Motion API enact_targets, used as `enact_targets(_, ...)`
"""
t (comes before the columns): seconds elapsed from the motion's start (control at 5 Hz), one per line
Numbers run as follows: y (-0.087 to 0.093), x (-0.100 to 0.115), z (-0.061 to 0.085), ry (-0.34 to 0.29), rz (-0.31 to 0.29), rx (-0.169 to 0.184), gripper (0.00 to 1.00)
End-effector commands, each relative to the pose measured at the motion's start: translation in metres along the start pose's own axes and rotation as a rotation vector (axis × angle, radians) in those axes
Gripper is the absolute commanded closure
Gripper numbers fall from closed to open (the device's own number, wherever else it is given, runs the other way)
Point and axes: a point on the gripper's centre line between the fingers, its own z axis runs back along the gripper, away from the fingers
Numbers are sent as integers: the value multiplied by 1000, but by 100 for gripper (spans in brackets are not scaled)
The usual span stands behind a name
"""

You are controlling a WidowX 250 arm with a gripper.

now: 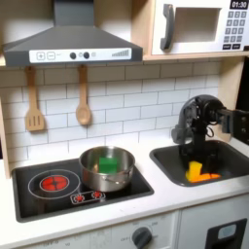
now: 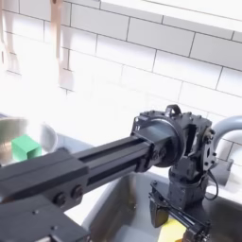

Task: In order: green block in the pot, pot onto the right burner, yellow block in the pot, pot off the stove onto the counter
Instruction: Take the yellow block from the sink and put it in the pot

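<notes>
The silver pot (image 1: pixel 105 170) stands on the right part of the black stove (image 1: pixel 39 199), and the green block (image 1: pixel 110 165) lies inside it. In the second exterior view the pot (image 2: pixel 11 132) and green block (image 2: pixel 24 146) are at the left edge. My gripper (image 1: pixel 195 159) points straight down into the dark sink (image 1: pixel 229 165), just above the yellow block (image 1: pixel 195 171). The gripper (image 2: pixel 175 219) looks open, its fingers apart over a bit of yellow block (image 2: pixel 168 231) at the bottom edge.
An orange piece (image 1: pixel 210 177) lies beside the yellow block in the sink. The arched faucet (image 2: pixel 223 130) stands close behind the arm. Two wooden utensils (image 1: pixel 83 97) hang on the tiled wall. The left red burner (image 1: pixel 53 181) is bare, and pale counter (image 1: pixel 146 209) runs along the front.
</notes>
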Motion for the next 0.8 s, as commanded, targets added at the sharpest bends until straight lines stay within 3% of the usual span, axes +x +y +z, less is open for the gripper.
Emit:
enact_targets(0.0,2,1,-9,19,-7,-7,0)
enact_targets(0.2,2,2,-11,25,-18,-10,0)
enact_targets(0.4,2,3,-14,25,-8,-6,100)
enact_targets(0.6,3,4,-14,27,-13,-5,100)
